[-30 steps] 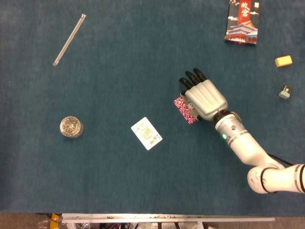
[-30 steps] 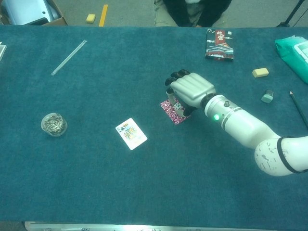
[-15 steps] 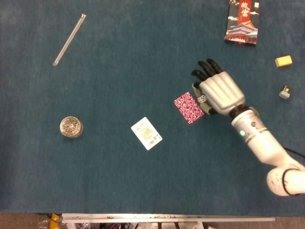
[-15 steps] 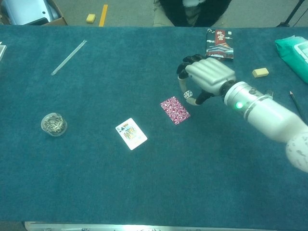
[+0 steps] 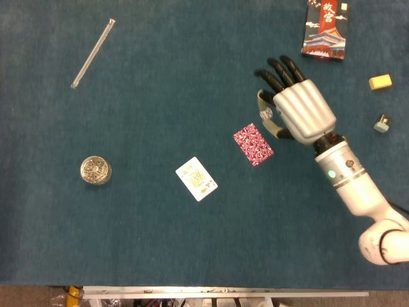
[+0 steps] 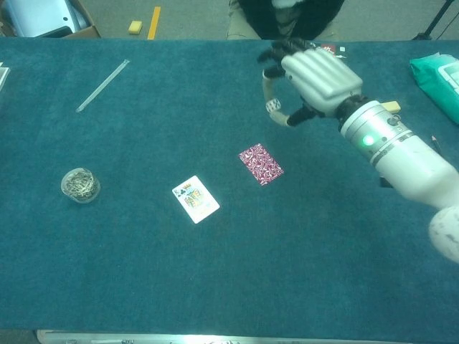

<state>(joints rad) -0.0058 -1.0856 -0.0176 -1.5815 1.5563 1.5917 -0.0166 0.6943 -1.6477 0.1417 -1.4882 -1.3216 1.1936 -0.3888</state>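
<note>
nearest the robot, along the front edge of the dark teal felt table [image 5: 147, 256], a thin pale metal rail [image 5: 223, 293] runs across the bottom of the head view. a little further in lies a white face-up playing card [image 5: 197, 178] with yellow and dark print, flat on the felt and turned at a slant. to its left, well apart, stands a small round clear jar of metal paper clips [image 5: 95, 170].

just beyond and to the right of the white card lies a red-and-white patterned face-down playing card [image 5: 253, 144], also flat and slanted, with bare felt between the two cards. it lies alone; nothing touches it.

the white-and-grey right hand [image 5: 295, 107] hangs above the table just right of and beyond the red card, raised clear of it in the chest view [image 6: 310, 74]. its dark fingers [image 5: 279, 69] stretch away from the robot, slightly spread and a little bent, and the thumb curves out toward the card side. a small white die sits in its grasp, held between the thumb and a finger. its white forearm, with a green light, runs back toward the lower right.

further out on the right lie a small grey-green block [image 5: 382, 123] and, beyond it, a yellow eraser-like block [image 5: 380, 81]. at the far right edge stands a dark printed card box with red and white artwork [image 5: 326, 29]. far left, a long clear glass rod [image 5: 93, 52] lies at a slant. the chest view also shows a teal plastic packet [image 6: 437, 75] at the right edge.

the left hand shows in neither view.
</note>
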